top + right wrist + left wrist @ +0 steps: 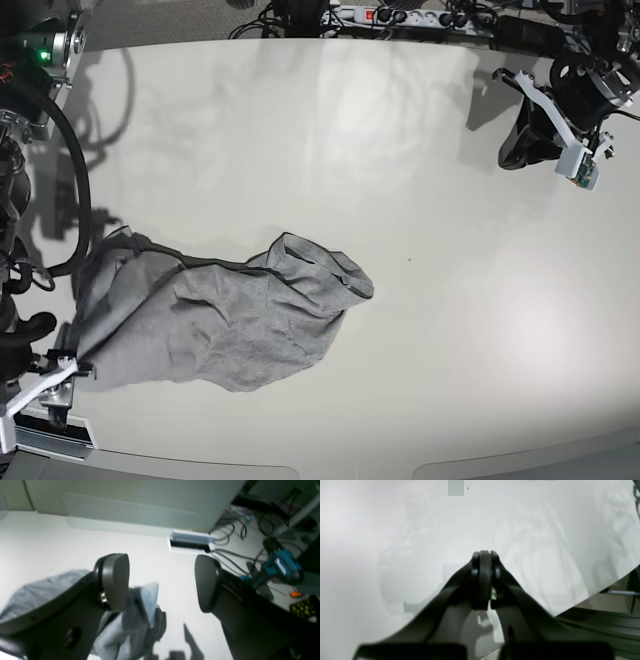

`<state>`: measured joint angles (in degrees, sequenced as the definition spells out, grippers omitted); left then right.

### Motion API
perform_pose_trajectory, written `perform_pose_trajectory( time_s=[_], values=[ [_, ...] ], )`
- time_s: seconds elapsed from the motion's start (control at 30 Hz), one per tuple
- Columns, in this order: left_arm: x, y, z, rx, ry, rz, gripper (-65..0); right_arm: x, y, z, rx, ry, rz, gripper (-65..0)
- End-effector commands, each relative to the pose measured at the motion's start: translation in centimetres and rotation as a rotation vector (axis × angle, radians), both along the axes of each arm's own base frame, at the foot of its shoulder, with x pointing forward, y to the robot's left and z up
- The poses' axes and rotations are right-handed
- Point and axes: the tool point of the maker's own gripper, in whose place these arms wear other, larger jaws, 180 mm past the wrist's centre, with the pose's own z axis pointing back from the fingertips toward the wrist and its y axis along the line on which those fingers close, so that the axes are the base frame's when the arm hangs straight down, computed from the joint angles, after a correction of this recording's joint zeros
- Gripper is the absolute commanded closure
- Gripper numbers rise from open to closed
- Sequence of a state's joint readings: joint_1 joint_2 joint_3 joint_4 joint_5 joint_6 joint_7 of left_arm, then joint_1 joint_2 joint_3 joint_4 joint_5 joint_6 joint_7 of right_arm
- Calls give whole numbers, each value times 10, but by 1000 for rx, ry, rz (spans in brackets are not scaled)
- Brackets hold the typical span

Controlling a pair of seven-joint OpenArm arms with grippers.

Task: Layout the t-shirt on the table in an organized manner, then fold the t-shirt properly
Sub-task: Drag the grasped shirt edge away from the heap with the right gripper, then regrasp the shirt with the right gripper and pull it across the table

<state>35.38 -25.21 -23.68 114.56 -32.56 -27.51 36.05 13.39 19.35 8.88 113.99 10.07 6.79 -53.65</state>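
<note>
T-shirt [215,320] lies crumpled on the table [450,300], toward the edge beside the right arm — grey, creased, collar opening turned toward the table's middle. Right gripper [161,582] hangs high by the shirt's edge with jaws spread wide; the cloth lies well below the pads, nothing clamped. Left gripper [485,555] hangs over bare tabletop well apart from the shirt — jaws pressed together, empty.
</note>
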Motion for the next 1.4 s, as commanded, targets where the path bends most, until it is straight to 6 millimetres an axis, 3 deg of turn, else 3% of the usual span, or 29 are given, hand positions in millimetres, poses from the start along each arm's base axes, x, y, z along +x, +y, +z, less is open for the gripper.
perform_pose_trajectory(
  time_s=[0.0,0.17,0.27,0.4,0.47,0.57,0.67,0.73,0.9,1.03,1.2,1.27,1.37],
  values=[
    [4,-2,9,-12,-32,-9,0,1,3,8,-12,-26,31,-423],
    [4,-2,10,-21,-33,-8,0,-16,26,-61,59,183,172,-420],
    [4,-3,10,-23,-33,-7,0,-24,24,-96,67,278,191,-420],
    [4,-3,10,-30,-34,-7,0,-12,-8,-107,4,274,76,-420],
    [4,-5,12,-50,-35,-4,0,-8,-8,-107,30,285,72,-420],
    [5,-8,14,-77,-35,-1,0,-11,25,-110,75,340,258,-420],
    [4,-7,12,-63,-27,-3,0,-33,73,-118,143,413,536,-420],
    [3,-6,11,-59,-20,-5,0,-47,85,-129,155,465,609,-420],
    [2,-7,11,-64,-17,-4,0,-53,55,-158,73,490,448,-420],
    [0,-14,14,-88,-20,-39,0,-57,44,-182,81,506,404,-420],
    [-1,-14,14,-88,-20,-46,0,-42,15,-203,43,497,293,-417],
    [-1,-14,14,-88,-20,-46,0,-46,10,-219,64,544,275,-366],
    [-1,-14,14,-90,-21,-45,0,-56,4,-248,102,631,269,-210]
  ],
)
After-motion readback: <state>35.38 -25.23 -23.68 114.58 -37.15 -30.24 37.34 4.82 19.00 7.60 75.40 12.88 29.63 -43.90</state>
